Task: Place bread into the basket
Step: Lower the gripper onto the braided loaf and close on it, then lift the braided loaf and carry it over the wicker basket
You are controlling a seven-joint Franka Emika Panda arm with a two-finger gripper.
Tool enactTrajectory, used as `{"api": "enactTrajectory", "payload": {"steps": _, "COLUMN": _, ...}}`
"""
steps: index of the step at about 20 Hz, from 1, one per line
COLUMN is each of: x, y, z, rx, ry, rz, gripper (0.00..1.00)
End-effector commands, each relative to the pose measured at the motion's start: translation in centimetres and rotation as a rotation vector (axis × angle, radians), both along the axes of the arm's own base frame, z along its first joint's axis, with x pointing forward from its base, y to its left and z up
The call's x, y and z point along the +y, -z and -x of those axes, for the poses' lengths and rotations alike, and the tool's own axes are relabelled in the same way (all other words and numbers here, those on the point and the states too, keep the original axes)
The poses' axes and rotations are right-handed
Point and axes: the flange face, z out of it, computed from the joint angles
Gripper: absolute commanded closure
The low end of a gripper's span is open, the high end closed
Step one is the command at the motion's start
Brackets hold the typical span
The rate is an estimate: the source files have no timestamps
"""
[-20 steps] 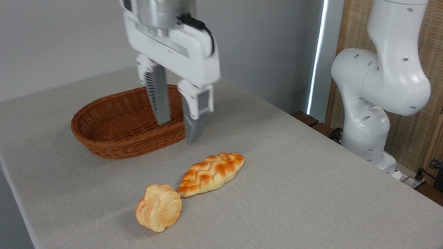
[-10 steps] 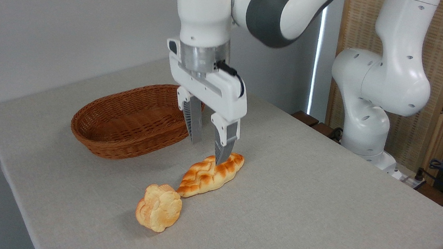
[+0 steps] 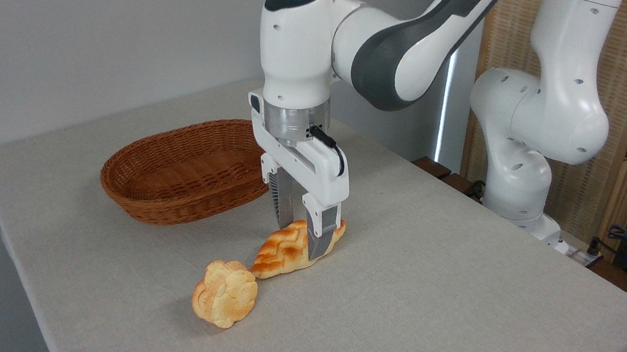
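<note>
The gripper [image 3: 301,235] has dropped from just above the bread [image 3: 292,247] half a second ago to straddle it, one finger behind the loaf and one in front, spread wide enough to take its middle; whether they press it yet cannot be told. The bread lies flat on the tabletop [image 3: 452,312] where it was, its lower tip touching the small round roll [image 3: 225,293] (also unmoved). The basket [image 3: 186,169] sits near, to the left, holding nothing.
</note>
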Motion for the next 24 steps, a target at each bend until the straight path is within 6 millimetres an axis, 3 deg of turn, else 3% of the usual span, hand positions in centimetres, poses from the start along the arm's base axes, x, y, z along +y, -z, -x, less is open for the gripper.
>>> {"api": "enactTrajectory", "payload": {"steps": 1, "x": -0.8, "y": 1.3, "z": -0.2, "rx": -0.001, "ry": 0.07, "rz": 0.006, "gripper": 0.45}}
{"api": "enactTrajectory", "payload": {"steps": 18, "x": -0.6, "y": 0.9, "z": -0.4, "rx": 0.005, "ry": 0.068, "rz": 0.01, "gripper": 0.43}}
{"api": "enactTrajectory", "payload": {"steps": 21, "x": -1.3, "y": -3.0, "z": -1.3, "rx": 0.04, "ry": 0.051, "rz": 0.02, "gripper": 0.43}}
{"api": "enactTrajectory", "payload": {"steps": 24, "x": -2.7, "y": -9.1, "z": -2.5, "rx": 0.073, "ry": 0.015, "rz": 0.078, "gripper": 0.43}}
